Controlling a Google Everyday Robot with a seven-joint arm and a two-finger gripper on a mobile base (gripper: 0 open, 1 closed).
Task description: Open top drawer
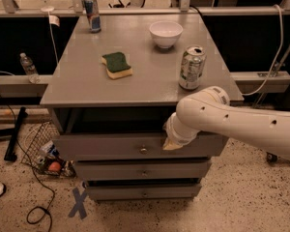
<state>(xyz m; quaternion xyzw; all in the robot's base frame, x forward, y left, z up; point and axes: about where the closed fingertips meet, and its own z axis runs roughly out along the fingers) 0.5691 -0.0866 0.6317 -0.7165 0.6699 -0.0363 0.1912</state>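
The top drawer is seen directly under the bench top, its flat grey front standing forward of the cabinet so that a dark gap is left above it, and its small round knob is set at the centre. The gripper is placed at the upper edge of that front, just right of the knob, at the end of the white arm reaching in from the right; whether anything is gripped cannot be told. Two shorter drawers, the middle drawer and the bottom drawer, are stacked below. On the bench a green-and-yellow sponge, a white bowl, a soda can near the right edge and a blue can at the back left are set well apart. A blue tape cross is marked on the floor at the lower left.
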